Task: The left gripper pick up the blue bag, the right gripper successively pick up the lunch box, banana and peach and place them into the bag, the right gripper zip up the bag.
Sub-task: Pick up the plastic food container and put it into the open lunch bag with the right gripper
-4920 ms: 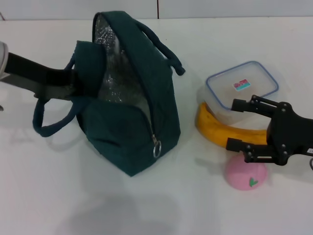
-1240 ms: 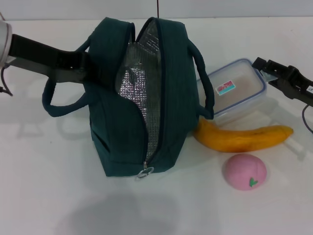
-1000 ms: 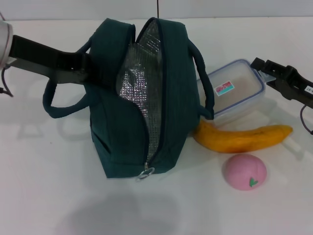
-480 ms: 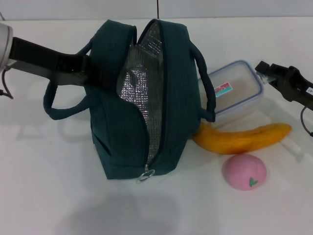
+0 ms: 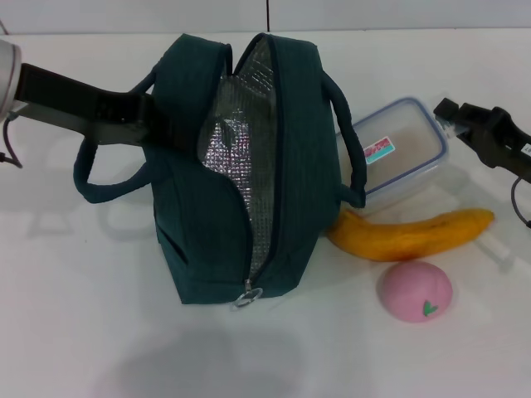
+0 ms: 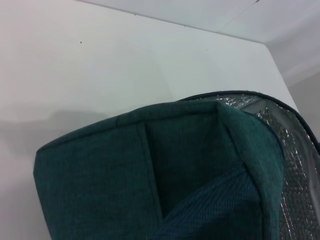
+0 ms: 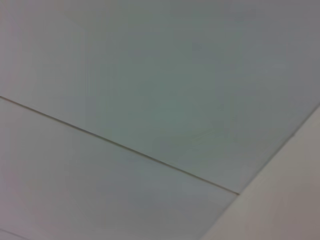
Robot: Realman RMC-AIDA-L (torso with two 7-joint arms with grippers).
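Note:
The blue bag (image 5: 241, 166) stands upright mid-table, its zipper open and the silver lining showing. My left gripper (image 5: 149, 120) is shut on the bag's left rim, and the lower part of the left wrist view is filled by that blue bag (image 6: 150, 175) fabric. The lunch box (image 5: 398, 153) lies just right of the bag, with my right gripper (image 5: 448, 112) at its far right corner. The banana (image 5: 411, 235) lies in front of the box, and the peach (image 5: 415, 290) sits in front of the banana. The right wrist view holds only pale surfaces.
The zipper's ring pull (image 5: 245, 294) hangs at the bag's near end. One loop handle (image 5: 95, 178) droops to the left, under my left arm. The white table (image 5: 83, 315) runs on to the front and left.
Since the oldest frame the bag has been stood upright and my right gripper has left the banana for the lunch box's far corner. In the last second it edged slightly right.

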